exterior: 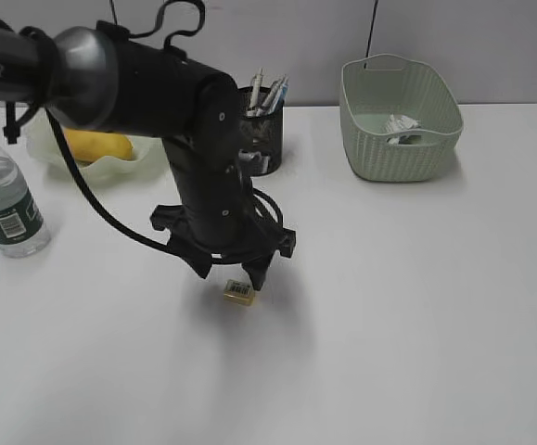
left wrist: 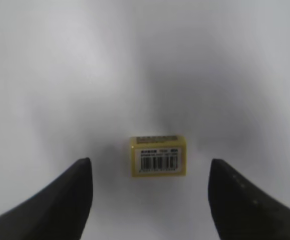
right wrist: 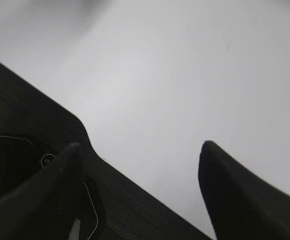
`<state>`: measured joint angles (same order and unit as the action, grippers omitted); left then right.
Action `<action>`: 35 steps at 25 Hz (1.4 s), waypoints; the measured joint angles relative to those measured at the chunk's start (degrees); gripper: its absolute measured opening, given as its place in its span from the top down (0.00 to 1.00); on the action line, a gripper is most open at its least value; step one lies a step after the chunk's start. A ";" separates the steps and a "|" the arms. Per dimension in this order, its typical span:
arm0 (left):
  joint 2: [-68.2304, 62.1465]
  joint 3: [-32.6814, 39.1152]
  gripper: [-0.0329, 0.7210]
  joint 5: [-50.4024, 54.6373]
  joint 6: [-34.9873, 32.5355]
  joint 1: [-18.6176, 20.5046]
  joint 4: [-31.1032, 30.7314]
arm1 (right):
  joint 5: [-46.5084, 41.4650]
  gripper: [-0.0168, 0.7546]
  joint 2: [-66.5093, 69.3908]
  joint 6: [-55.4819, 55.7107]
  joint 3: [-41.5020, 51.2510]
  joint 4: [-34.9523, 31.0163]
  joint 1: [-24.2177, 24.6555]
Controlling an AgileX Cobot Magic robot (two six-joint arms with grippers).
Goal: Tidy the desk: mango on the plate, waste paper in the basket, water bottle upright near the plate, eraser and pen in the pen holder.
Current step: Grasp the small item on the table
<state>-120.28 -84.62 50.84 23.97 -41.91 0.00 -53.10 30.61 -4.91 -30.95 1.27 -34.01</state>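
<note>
Exterior slanting down across the desk (exterior: 416, 324); left wrist close above the eraser (left wrist: 158, 155), shared.

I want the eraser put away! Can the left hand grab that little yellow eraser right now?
Probably yes. The left hand is open and hangs right over the eraser, one finger on each side of it. Only bare desk is around it, with nothing in the way.

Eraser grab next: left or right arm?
Left. Its tool is open, hanging over the yellow eraser with a finger on each side. The right tool sees only bare desk, no eraser.
</note>
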 joint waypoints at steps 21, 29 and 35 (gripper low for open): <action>-4.19 0.00 0.39 -2.31 3.86 -1.43 -3.37 | 1.00 0.25 0.00 0.00 0.27 0.00 0.00; -4.19 0.00 0.56 -2.44 3.86 -1.43 -3.37 | 2.51 0.25 0.00 0.00 0.84 0.00 0.00; -1.85 -0.12 0.56 -0.25 3.86 -1.32 -4.33 | 2.61 0.25 0.00 0.00 0.84 0.00 0.00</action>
<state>-122.13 -84.75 50.60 27.83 -43.23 -4.33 -50.49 30.61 -4.91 -30.11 1.27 -34.01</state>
